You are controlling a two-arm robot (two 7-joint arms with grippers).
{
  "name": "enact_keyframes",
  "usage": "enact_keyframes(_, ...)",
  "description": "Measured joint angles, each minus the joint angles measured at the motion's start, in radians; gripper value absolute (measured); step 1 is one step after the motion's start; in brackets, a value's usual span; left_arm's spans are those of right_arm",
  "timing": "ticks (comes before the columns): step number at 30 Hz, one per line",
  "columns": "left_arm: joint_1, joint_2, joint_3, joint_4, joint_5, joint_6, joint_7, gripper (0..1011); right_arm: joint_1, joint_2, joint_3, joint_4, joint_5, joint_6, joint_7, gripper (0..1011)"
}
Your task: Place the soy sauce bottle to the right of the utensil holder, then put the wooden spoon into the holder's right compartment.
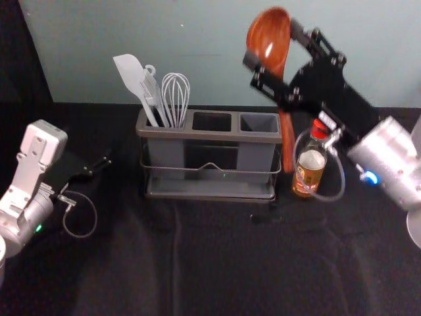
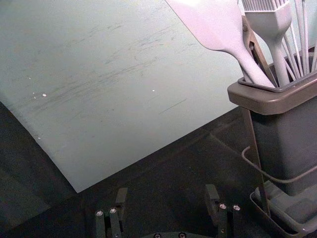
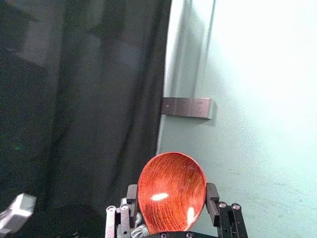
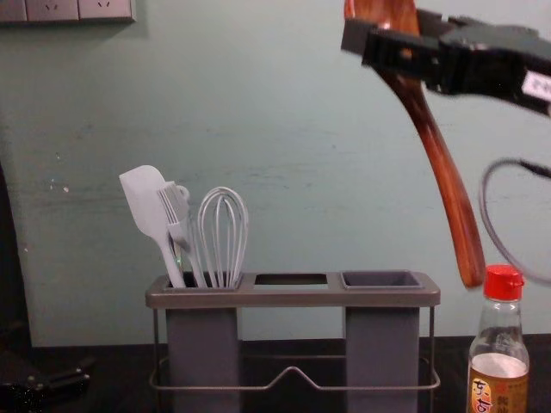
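Note:
My right gripper [image 1: 273, 62] is shut on the bowl of the wooden spoon [image 1: 287, 131], high above the right side of the utensil holder [image 1: 210, 135]. In the chest view the spoon [image 4: 448, 189] hangs handle down, its tip near the bottle's red cap. The right wrist view has the right gripper [image 3: 171, 201] with its fingers either side of the spoon's bowl [image 3: 171, 191]. The soy sauce bottle [image 1: 310, 168] stands upright right of the holder. My left gripper [image 1: 99, 168] is low at the left; in the left wrist view the left gripper [image 2: 166, 198] is open, holding nothing.
A white spatula [image 1: 133, 74], a brush and a whisk [image 1: 175, 92] stand in the holder's left compartment. A pale wall [image 1: 210, 39] rises behind the dark-clothed table [image 1: 197, 263]. The right arm's looped cable [image 1: 342, 178] hangs in front of the bottle.

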Motion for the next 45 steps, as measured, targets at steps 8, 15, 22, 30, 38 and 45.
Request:
enact_keyframes(8,0.0,0.0,0.0,0.0,0.0,0.0,0.0,1005,0.117,-0.054,-0.014,0.11,-0.017,0.02,-0.039,835)
enact_keyframes(15,0.0,0.0,0.0,0.0,0.0,0.0,0.0,1005,0.207,-0.1,-0.042,0.22,-0.058,0.031,-0.06,835)
enact_keyframes(22,0.0,0.0,0.0,0.0,0.0,0.0,0.0,1005,0.27,-0.135,-0.063,0.315,-0.096,0.034,-0.069,835)
enact_keyframes(30,0.0,0.0,0.0,0.0,0.0,0.0,0.0,1005,0.319,-0.163,-0.072,0.403,-0.121,0.033,-0.069,835)
enact_keyframes(38,0.0,0.0,0.0,0.0,0.0,0.0,0.0,1005,0.335,-0.179,-0.075,0.451,-0.129,0.027,-0.068,835)
enact_keyframes(45,0.0,0.0,0.0,0.0,0.0,0.0,0.0,1005,0.342,-0.188,-0.075,0.479,-0.133,0.021,-0.064,835)
